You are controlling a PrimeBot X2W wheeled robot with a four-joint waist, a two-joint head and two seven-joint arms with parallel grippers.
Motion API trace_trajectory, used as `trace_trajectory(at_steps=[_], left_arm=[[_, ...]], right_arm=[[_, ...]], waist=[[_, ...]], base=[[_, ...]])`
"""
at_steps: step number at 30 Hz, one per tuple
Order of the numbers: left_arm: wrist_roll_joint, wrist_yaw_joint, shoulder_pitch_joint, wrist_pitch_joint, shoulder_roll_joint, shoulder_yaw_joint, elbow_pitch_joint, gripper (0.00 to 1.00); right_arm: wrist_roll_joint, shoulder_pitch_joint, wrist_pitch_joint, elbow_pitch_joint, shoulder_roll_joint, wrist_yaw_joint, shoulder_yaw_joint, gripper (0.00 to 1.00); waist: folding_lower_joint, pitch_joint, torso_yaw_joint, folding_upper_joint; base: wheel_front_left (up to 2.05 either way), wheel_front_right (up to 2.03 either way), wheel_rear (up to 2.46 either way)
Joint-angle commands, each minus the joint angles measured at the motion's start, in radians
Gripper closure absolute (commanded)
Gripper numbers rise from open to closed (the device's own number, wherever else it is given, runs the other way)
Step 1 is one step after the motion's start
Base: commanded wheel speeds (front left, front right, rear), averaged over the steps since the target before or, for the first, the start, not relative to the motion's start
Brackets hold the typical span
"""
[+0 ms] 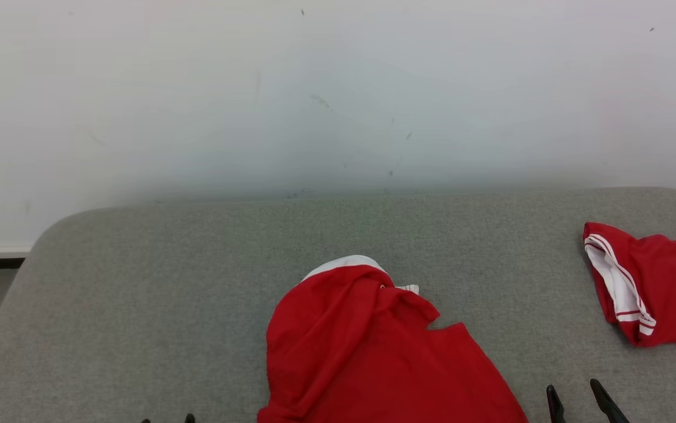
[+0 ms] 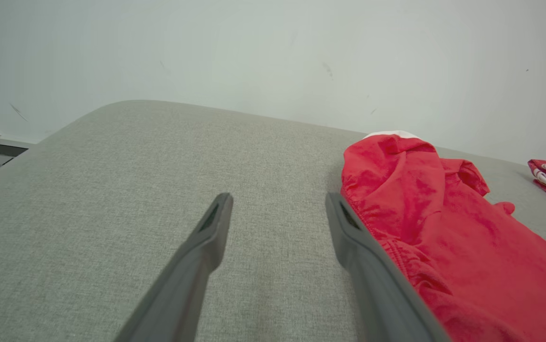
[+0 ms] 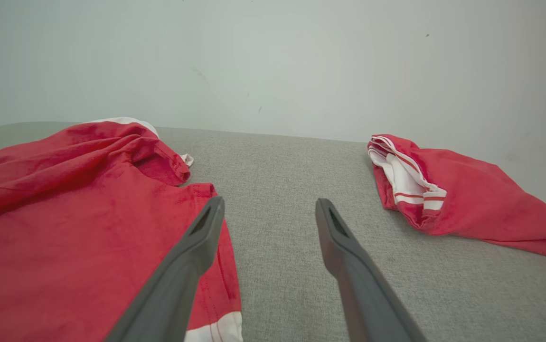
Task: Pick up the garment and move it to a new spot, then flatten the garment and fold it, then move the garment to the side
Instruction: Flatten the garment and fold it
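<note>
A crumpled red garment [image 1: 373, 352] with white trim lies at the near middle of the grey table [image 1: 197, 282]. My left gripper [image 2: 278, 202] is open over bare table just left of the garment [image 2: 444, 228], and its right finger runs along the cloth's edge. Only its fingertips [image 1: 189, 418] peek in at the bottom of the head view. My right gripper [image 3: 269, 205] is open and empty at the garment's right side. Its left finger lies over the garment's [image 3: 78, 213] white-banded hem, and its tips [image 1: 573, 386] show at the lower right.
A second red garment [image 1: 655, 294] with white striped trim lies bunched at the table's right edge, also seen as a red bundle [image 3: 467, 199] to the right of my right gripper. A pale wall [image 1: 338, 88] stands behind the table. The table's corners are rounded.
</note>
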Motion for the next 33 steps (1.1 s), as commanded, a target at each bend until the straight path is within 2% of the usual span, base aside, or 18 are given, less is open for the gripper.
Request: trace_trajectory(at_steps=[1,19,24,27,29,33], left_arm=[[-0.004,-0.003,0.006,-0.001,0.002,0.000,0.003,0.00],[-0.014,-0.010,-0.001,-0.001,0.002,-0.031,0.011,0.00],[-0.005,-0.028,-0.009,-0.001,0.002,-0.039,0.017,0.00],[-0.017,-0.044,-0.007,0.007,0.024,-0.067,0.038,0.00],[-0.039,-0.053,-0.006,0.064,0.060,-0.105,0.044,0.00],[-0.100,-0.060,0.018,0.209,0.134,-0.159,-0.004,0.00]], right_arm=[[0.005,0.004,0.001,0.003,-0.003,-0.003,0.001,0.00],[0.006,-0.002,0.001,-0.005,-0.003,-0.003,0.001,0.00],[0.009,-0.018,0.001,-0.044,-0.010,-0.003,-0.014,0.00],[0.020,-0.022,0.001,-0.049,-0.031,-0.003,0.000,0.00],[0.039,-0.022,0.025,-0.031,-0.061,-0.003,0.036,0.00],[0.104,-0.030,0.148,-0.016,-0.138,-0.003,0.136,0.00]], waist=[[0.0000,0.000,0.001,0.0000],[0.0000,0.002,0.000,0.0000],[0.0000,0.002,-0.001,0.0000],[0.0000,0.002,-0.005,0.0000],[0.0000,0.003,-0.008,0.0000],[0.0000,0.013,-0.016,0.0000]], base=[[0.00,0.00,0.00],[0.00,0.00,0.00],[0.00,0.00,0.00],[0.00,0.00,0.00],[0.00,0.00,0.00],[0.00,0.00,0.00]])
